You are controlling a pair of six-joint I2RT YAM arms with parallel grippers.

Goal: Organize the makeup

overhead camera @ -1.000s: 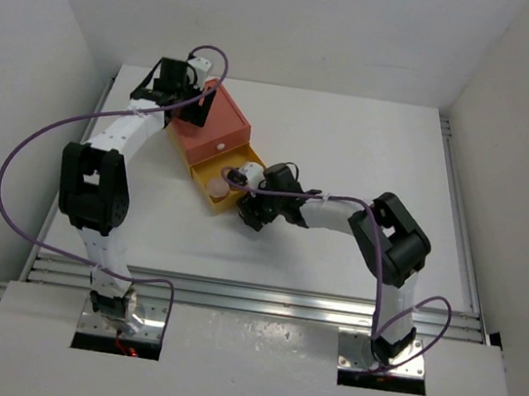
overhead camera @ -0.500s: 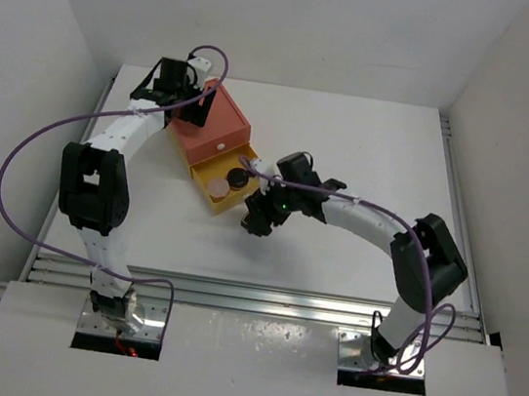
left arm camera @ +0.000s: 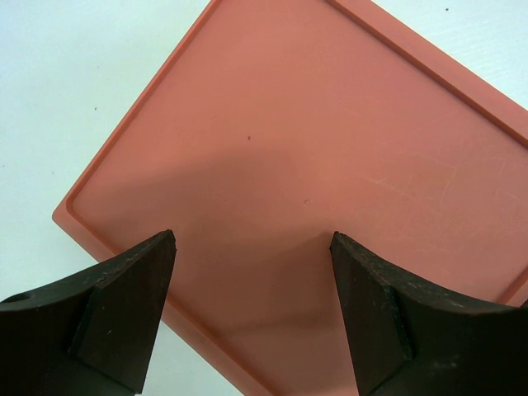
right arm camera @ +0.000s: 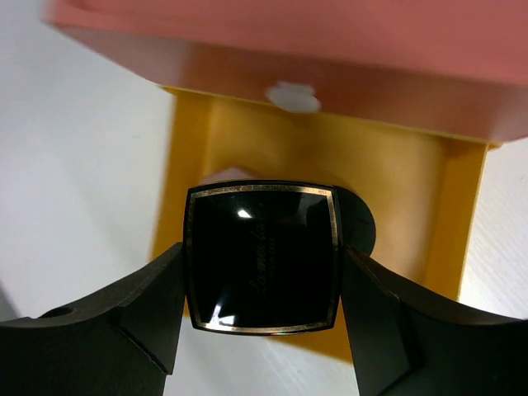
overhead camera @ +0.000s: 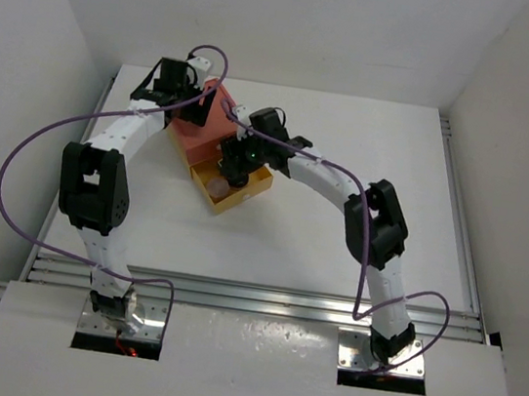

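Pinching from both sides, the fingers (right arm camera: 140,322) of the right pincer (right arm camera: 261,276) are closed on the black square compact (right arm camera: 261,247). It is held flat between them, with its gold-edged lid turned toward the wrist camera. Gold lettering is seen on the lid but cannot be read. Just beyond the pincer the yellow drawer (right arm camera: 396,198) is pulled out, and the compact is held over it; whether it touches the drawer floor cannot be told. Behind the held compact, at the pincer's right, an edge of the black round compact (right arm camera: 360,224) is seen lying in the drawer. At the pincer's left a sliver of the pink round disc (right arm camera: 219,176) is shown, also in the drawer. Farther ahead, a white knob (right arm camera: 293,96) is fixed to the front of the orange-red box (right arm camera: 330,33), from which the drawer is drawn.

The left pincer (left arm camera: 252,247) is held open over that box's flat lid, its jaws spread wide. A corner of the lid and its raised rim are seen ahead of it, and the white table (left arm camera: 49,66) is shown beyond that corner at the pincer's left. Whether its fingers rest on the lid cannot be told.
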